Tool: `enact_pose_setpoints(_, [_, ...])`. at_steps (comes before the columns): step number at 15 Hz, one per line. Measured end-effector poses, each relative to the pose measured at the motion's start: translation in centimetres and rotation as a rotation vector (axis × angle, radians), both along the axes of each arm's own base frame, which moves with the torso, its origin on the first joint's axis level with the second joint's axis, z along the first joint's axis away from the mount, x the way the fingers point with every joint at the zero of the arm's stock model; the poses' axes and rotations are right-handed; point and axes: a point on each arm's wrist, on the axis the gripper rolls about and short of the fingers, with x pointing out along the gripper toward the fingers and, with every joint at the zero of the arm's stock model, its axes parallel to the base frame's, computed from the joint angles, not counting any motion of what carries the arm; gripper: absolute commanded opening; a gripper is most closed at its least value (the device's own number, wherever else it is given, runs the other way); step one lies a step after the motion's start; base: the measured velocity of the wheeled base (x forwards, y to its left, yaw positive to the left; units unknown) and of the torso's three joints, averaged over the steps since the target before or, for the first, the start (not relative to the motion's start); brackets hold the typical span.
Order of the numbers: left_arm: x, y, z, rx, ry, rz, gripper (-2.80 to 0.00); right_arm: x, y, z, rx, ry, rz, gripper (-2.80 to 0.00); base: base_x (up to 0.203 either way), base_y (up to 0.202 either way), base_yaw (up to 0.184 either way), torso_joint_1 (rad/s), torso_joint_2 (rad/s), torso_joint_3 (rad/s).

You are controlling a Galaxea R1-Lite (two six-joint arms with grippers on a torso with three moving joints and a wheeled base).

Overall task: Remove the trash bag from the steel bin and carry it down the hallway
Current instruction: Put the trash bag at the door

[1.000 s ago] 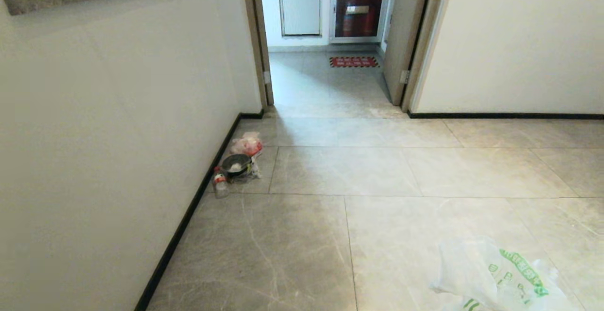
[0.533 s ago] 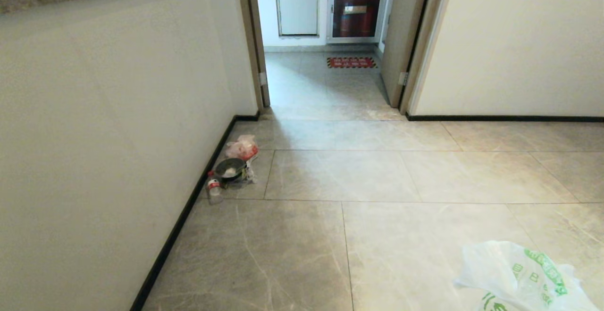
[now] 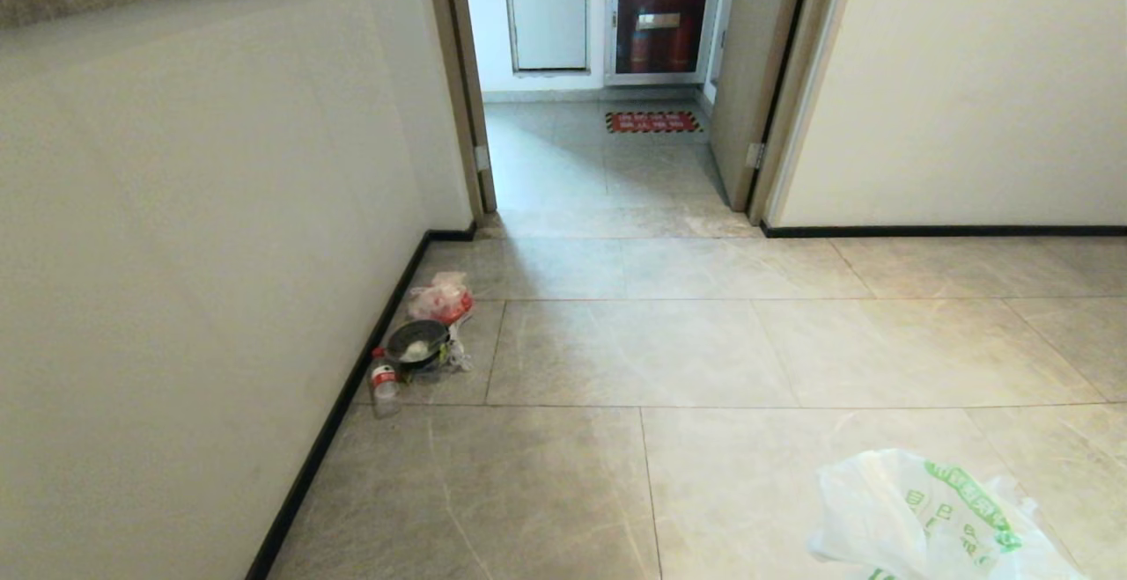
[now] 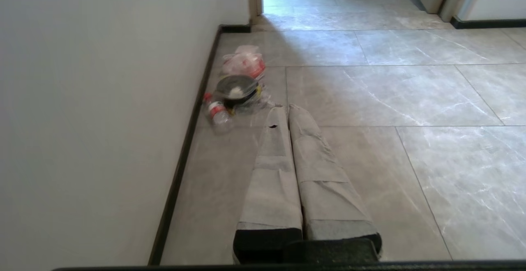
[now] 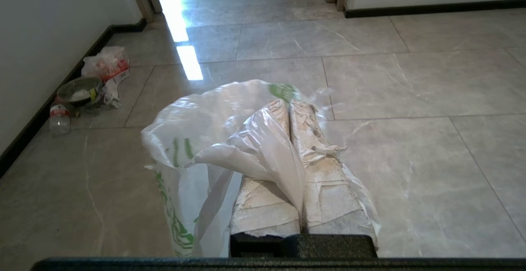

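Right claw is clamped tight on the trash bag, which drapes loose over its fingers above the hallway floor. Left claw closed, empty. My worry: thin film slipping free, or snagging the door frame ahead.

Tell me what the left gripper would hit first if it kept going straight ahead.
Probably the black bowl in the litter by the wall: the left gripper points just beside it, though depth is unclear.
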Motion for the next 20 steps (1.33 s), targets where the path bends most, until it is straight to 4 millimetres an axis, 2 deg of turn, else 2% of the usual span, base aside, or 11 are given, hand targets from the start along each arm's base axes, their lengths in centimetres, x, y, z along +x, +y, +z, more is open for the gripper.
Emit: enact_pose_setpoints(20, [0.0,0.0,0.0,0.0,0.0,0.0,-2.8,0.0,0.0,0.0,0.0,0.0,0.0,-2.8,0.182,0.0,-0.002,0.001,0.0,0.003])
